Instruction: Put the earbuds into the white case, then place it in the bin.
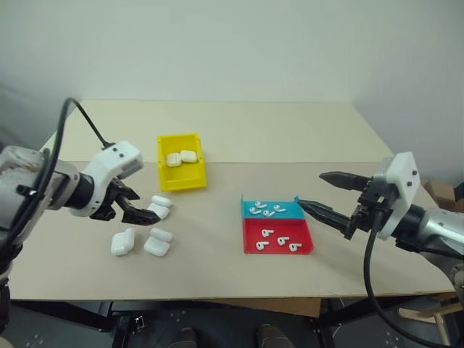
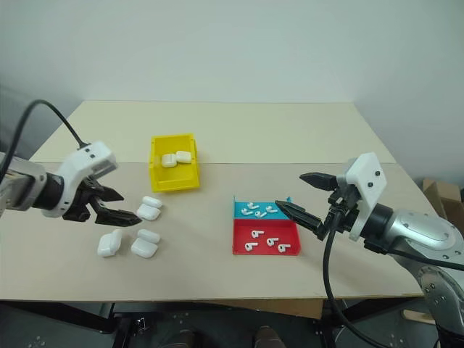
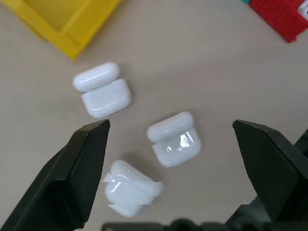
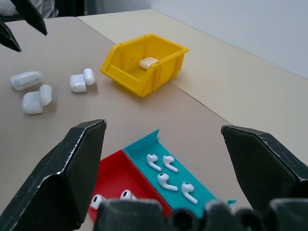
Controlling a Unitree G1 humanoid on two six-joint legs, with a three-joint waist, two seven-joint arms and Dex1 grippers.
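Left gripper (image 1: 138,205) at left of frame, above the table (image 1: 290,138), jaws spread wide, nothing held; one black fingertip (image 1: 148,217) overlapping the nearest open white case (image 1: 159,206), so part of that case hidden and contact not determinable. Three open white cases counted on the table in mid-left of frame: that one, a second (image 1: 123,241) at lower left, a third (image 1: 157,243) just beside it. Interiors of the cases hard to make out in the head views; no earbud discernible inside any.

Yellow bin (image 1: 181,162) in upper centre-left, holding two closed white cases (image 1: 181,156) lying side by side; bases clear of the bin's front wall.

Teal tray (image 1: 272,209) right of centre, touching the red tray (image 1: 278,235) below it. Earbuds (image 1: 264,210) in the teal tray: four counted. Earbuds in the red tray (image 1: 279,242): four counted. In the right wrist view, red tray (image 4: 115,180) partly cut off by the gripper body.

Right gripper (image 1: 324,194) at right of frame, jaws wide apart, empty, lower fingertip just beside the teal tray's right corner.
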